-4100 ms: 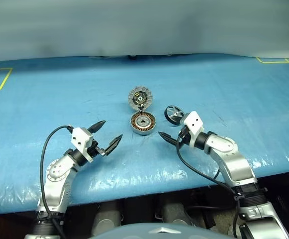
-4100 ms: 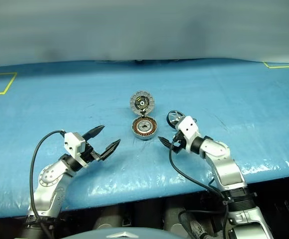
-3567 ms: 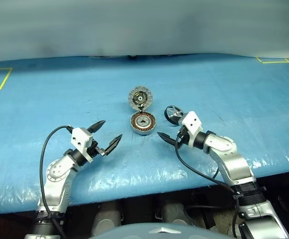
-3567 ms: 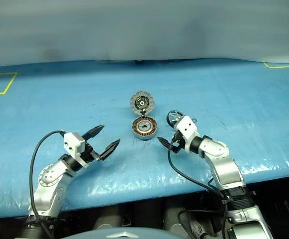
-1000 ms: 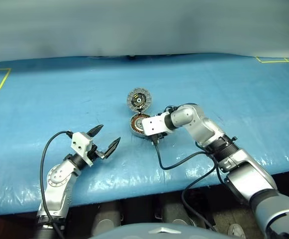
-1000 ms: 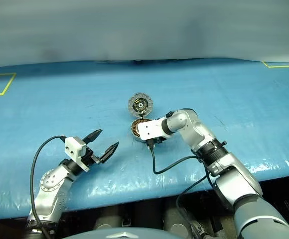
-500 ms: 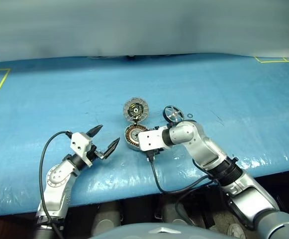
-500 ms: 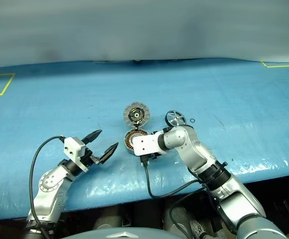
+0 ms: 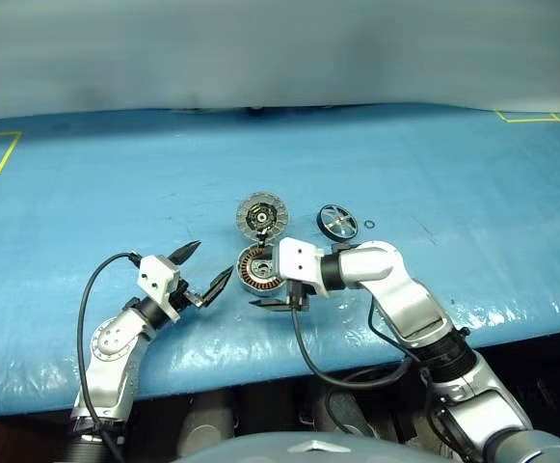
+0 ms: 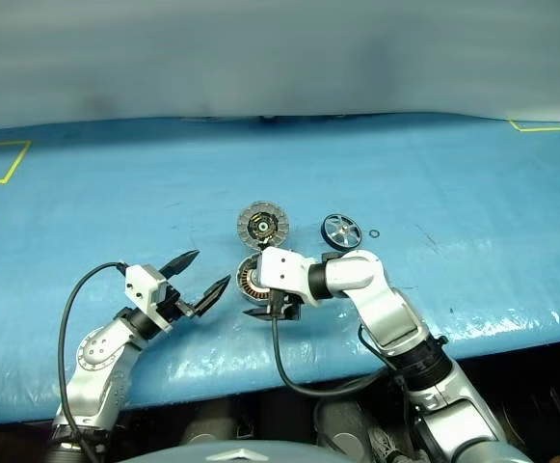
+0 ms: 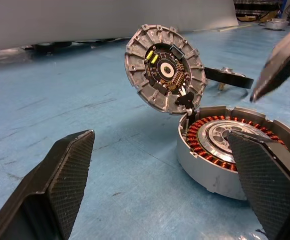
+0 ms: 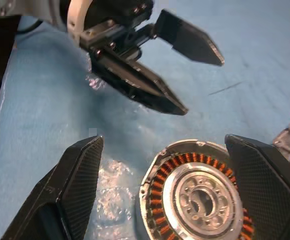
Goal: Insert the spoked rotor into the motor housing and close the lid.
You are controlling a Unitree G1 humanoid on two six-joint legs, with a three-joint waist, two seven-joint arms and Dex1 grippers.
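— Your right gripper (image 10: 269, 312) has moved across to the motor housing (image 9: 257, 269) and is open at its edge; it holds nothing. The housing itself has slid nearer the left gripper (image 9: 204, 269), which hangs wide open and empty.

— Where's the spoked rotor?

— The spoked rotor (image 9: 337, 222) lies flat on the blue table (image 9: 472, 183), beyond your right arm; the lid (image 9: 259, 215) stands open behind the housing.

— How should you grip it?

— Probably rigid and light, spokes slick. Pinch the black rim across its width.
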